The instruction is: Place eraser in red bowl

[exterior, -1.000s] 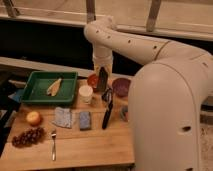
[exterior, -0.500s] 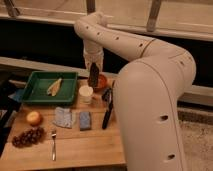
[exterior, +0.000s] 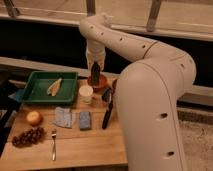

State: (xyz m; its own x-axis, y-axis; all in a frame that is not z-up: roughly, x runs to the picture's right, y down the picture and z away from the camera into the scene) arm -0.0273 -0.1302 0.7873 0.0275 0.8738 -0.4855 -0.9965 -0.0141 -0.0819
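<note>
Camera view: tool [exterior: 95,65] clamps the eraser [exterior: 95,73] (held upright) above the red bowl [exterior: 102,85].

eraser [exterior: 95,75] in fingers [exterior: 94,64] over red bowl [exterior: 103,84]

What looks like a staged lab is showing: a wooden desk [exterior: 85,145] is carrying a tray [exterior: 30,98], grapes [exterior: 29,136] and a fork [exterior: 53,144], with the pincer [exterior: 95,66] clamping the eraser [exterior: 95,75] over the far red bowl [exterior: 103,85].

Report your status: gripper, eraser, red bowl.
Gripper shut on flat dark grey-black rectangular eraser, held upright. Eraser over small round red-orange bowl, not yet released. White cup beside bowl, not blocking.
</note>
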